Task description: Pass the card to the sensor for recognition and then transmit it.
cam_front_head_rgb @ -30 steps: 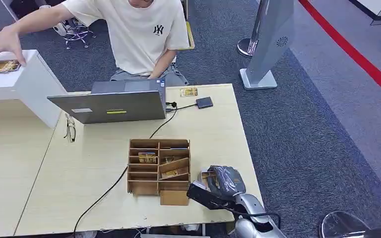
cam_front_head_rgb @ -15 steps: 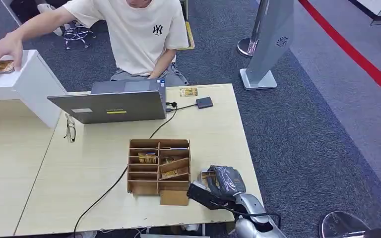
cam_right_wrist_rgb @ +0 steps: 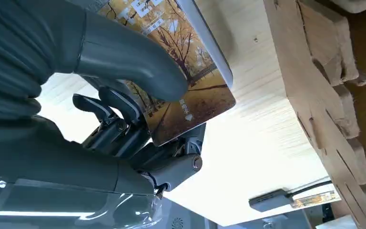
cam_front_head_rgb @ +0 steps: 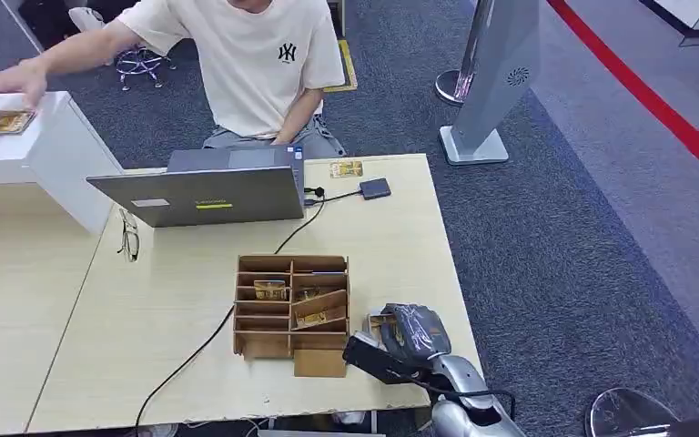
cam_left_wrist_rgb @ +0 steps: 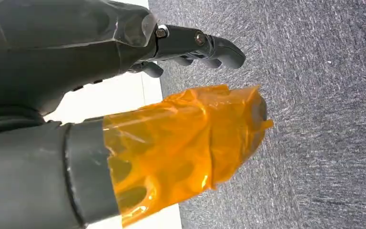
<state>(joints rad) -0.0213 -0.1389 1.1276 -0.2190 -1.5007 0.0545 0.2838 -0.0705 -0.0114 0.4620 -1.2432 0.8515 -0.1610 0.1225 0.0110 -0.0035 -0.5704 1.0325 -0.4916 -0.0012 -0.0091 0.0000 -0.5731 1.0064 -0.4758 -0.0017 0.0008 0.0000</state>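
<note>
Only the person's hand point(cam_front_head_rgb: 5, 86) moves, lifting off a card on the white box point(cam_front_head_rgb: 50, 155); the robot keeps still. On the table point(cam_front_head_rgb: 400, 228), beside the wooden organizer point(cam_front_head_rgb: 291, 305), the right hand point(cam_front_head_rgb: 405, 339) pinches the card point(cam_right_wrist_rgb: 181, 81) between thumb and fingers. Left hand point(cam_left_wrist_rgb: 124, 119) hangs over carpet, fingers apart, holding nothing.

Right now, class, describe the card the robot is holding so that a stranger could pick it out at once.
Start at the wooden organizer box on the pale table, then look just to its right, near the table's edge. There the right hand grips a card printed with autumn trees. The other cards sit in the box's compartments or lie flat elsewhere.
</note>
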